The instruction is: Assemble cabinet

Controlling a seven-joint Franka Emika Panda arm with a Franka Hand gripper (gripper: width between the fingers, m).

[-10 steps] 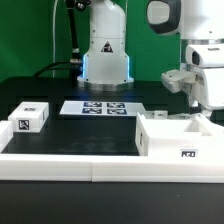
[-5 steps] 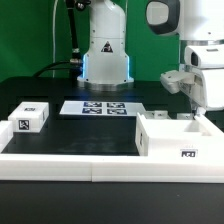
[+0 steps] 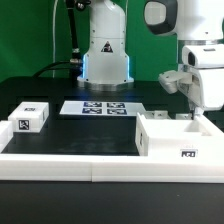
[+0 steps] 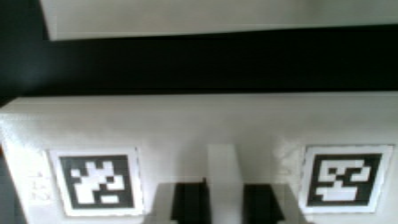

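Observation:
The cabinet, a large white open box with a tag on its front, stands at the exterior view's right. My gripper is down at its far right corner. In the wrist view a separate piece behind the cabinet shows a white face with two tags and a thin upright ridge between them. My gripper straddles that ridge, and its dark fingers press against it from both sides. A smaller white tagged panel lies at the exterior view's left, far from the gripper.
The marker board lies flat at the middle back, in front of the white robot base. A low white rail runs along the table's front edge. A dark tabletop shows beyond the gripped white piece in the wrist view.
The arm's wrist has shifted slightly toward the exterior view's left. The cabinet and the small panel have not visibly moved.

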